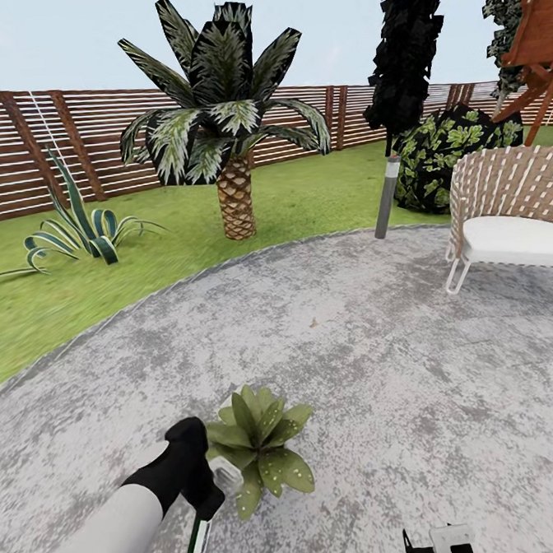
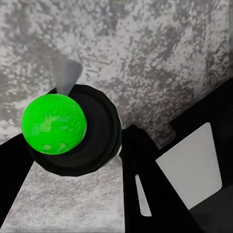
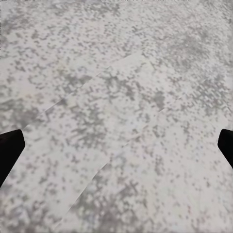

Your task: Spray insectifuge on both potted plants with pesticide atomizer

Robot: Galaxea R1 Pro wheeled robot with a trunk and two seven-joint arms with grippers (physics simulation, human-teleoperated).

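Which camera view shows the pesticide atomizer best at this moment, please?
The head view: the pesticide atomizer hangs from the left gripper, its dark green body and white label visible beside the potted plant. The left wrist view shows it end-on, as a green round shape. The right wrist view looks at the patio.

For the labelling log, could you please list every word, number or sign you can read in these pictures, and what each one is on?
No readable text in any view.
The pesticide atomizer, held in the left gripper beside the potted plant, has a white label band: too small and blurred to show any print.
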